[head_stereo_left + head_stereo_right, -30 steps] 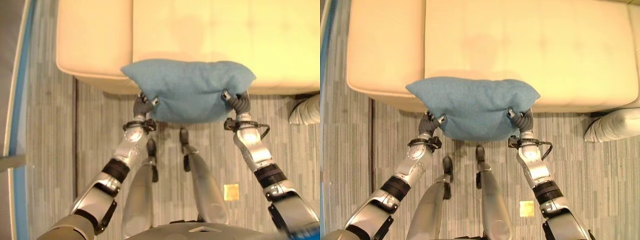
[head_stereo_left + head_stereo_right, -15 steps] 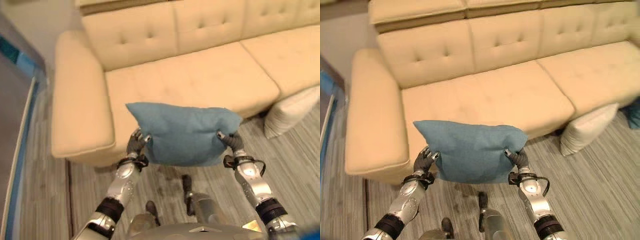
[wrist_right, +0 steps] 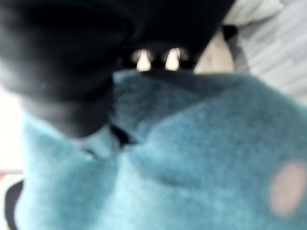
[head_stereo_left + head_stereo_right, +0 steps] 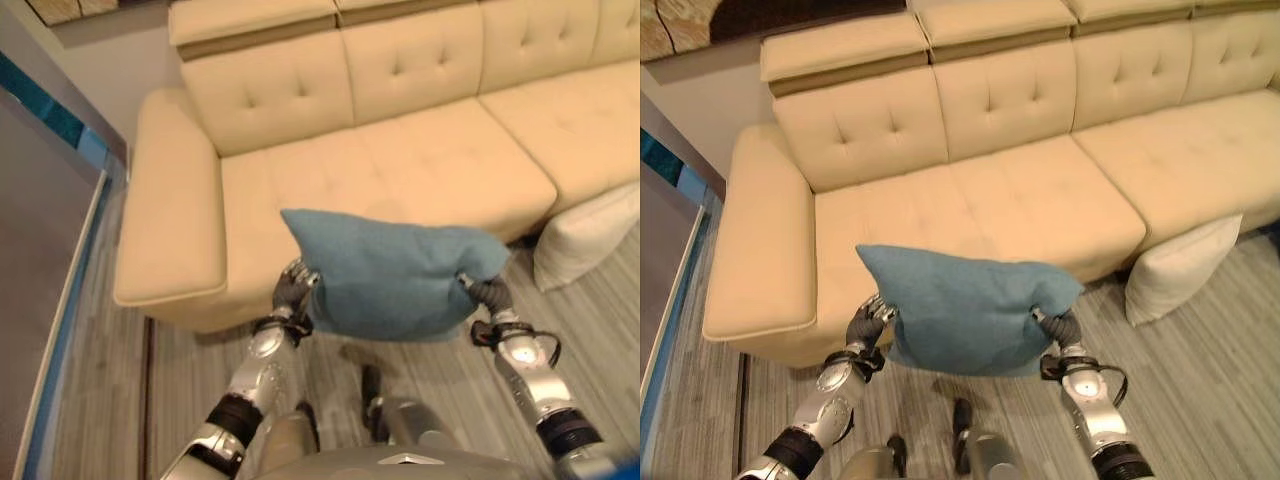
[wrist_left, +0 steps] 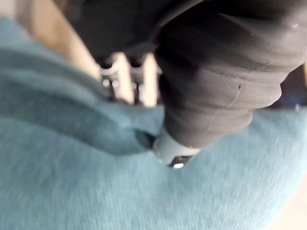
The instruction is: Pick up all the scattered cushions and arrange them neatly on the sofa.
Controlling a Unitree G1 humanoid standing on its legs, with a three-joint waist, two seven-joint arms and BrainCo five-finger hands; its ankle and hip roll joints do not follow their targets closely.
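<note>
blue cushion [image 4: 395,268] raised, now over sofa [image 4: 970,210] seat front edge | cam tilted up

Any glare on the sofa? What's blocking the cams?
Left eye view: no glare on the sofa; the blue cushion hides part of its front edge. Left wrist view: the left hand cover and the cushion sit close before the lens. Right wrist view: same with the right hand.
</note>
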